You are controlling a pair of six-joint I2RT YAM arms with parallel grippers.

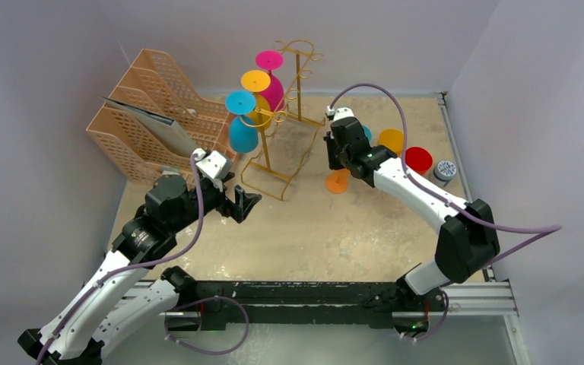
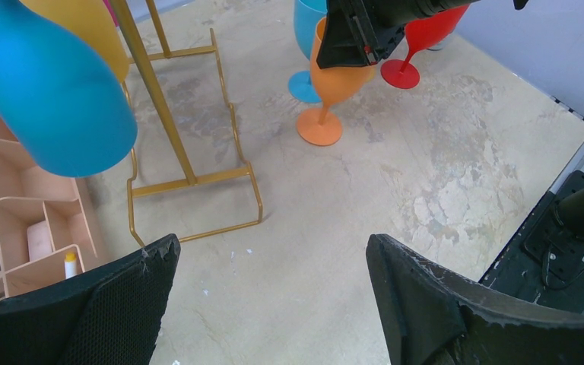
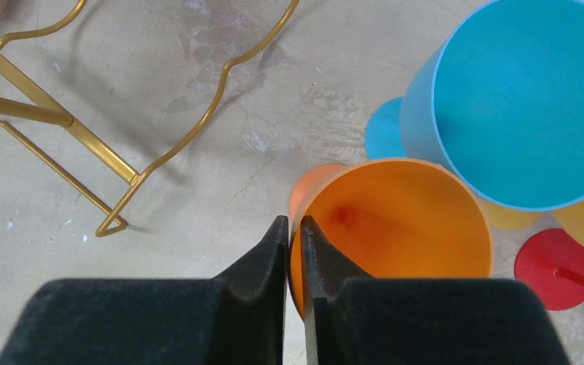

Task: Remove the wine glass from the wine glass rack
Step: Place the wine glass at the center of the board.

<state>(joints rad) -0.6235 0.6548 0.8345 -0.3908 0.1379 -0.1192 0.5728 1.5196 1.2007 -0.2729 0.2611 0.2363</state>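
Orange glass (image 3: 395,220) stands foot-down on tabletop (image 1: 334,236), off the rack (image 2: 156,99), rim pinched in near-closed right gripper (image 3: 293,228), apparently to set it upright among other glasses (image 3: 517,99); left gripper (image 2: 271,247) gapes empty by the rack base.

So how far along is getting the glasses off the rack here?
Done: the standing blue glass, standing yellow glass and red glass are on the table. In hand: the right end effector pinches the rim of the orange glass, foot apparently down. Left: the pink glass, hanging yellow glass and hanging blue glass on the rack; left end effector open, empty.
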